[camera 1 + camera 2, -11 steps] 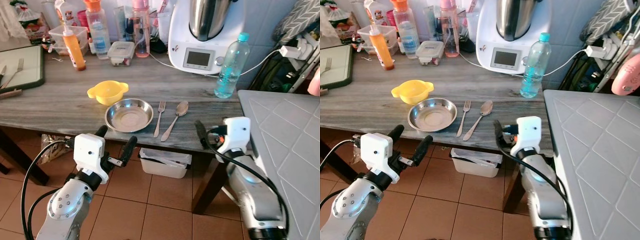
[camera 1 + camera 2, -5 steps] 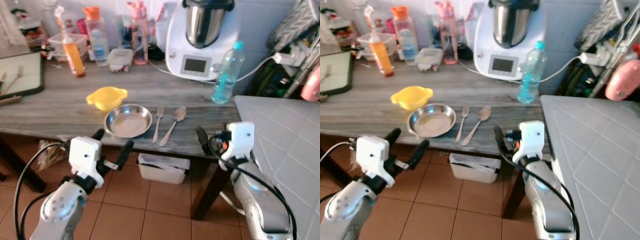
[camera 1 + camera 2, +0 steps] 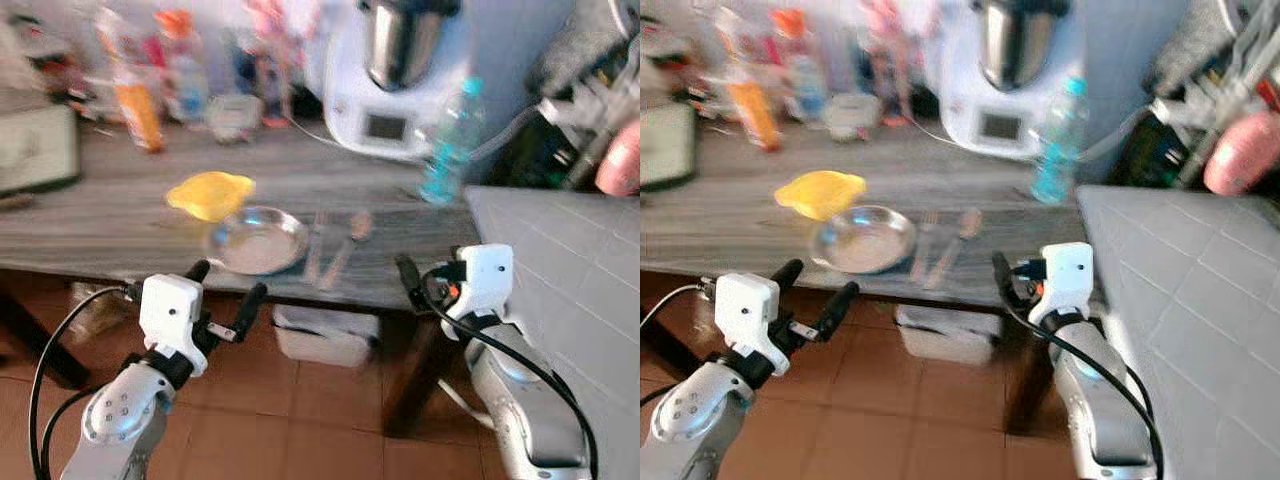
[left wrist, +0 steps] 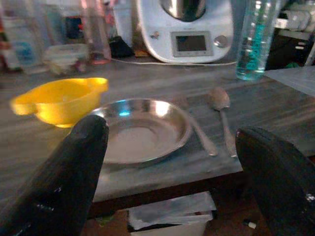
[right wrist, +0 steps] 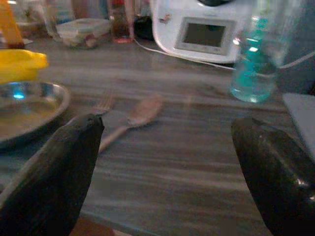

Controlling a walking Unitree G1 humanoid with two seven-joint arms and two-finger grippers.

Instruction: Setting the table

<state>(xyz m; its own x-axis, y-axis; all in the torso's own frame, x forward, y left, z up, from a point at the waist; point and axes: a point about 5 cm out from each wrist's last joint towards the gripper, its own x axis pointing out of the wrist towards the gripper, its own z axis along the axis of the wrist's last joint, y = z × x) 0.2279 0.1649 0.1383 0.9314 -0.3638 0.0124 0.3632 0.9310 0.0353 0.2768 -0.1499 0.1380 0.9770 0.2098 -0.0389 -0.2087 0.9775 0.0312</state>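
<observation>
On the grey wooden table point(image 3: 120, 230) lie a steel plate point(image 3: 258, 240), a yellow two-handled bowl point(image 3: 210, 193) just behind it, and a fork point(image 4: 202, 137) and spoon point(image 4: 221, 105) to the plate's right. The eye views are blurred. My left gripper point(image 3: 226, 282) is open and empty, held in the air before the table's front edge, in line with the plate. My right gripper point(image 5: 167, 123) is open too, with nothing between its fingers. It hovers off the table's front right corner, facing the spoon and a water bottle point(image 5: 253, 64).
Bottles, a lidded box and a white kitchen machine point(image 3: 395, 80) crowd the back of the table. A pale tray with a dark rim point(image 3: 40, 145) lies at the left end. A grey tiled surface point(image 3: 560, 270) stands close on my right. A white bin point(image 3: 325, 335) sits under the table.
The whole picture has shifted and blurred, so the camera has moved; the table looks slightly farther off. Both grippers keep the same open stance. Nothing on the table has moved.
</observation>
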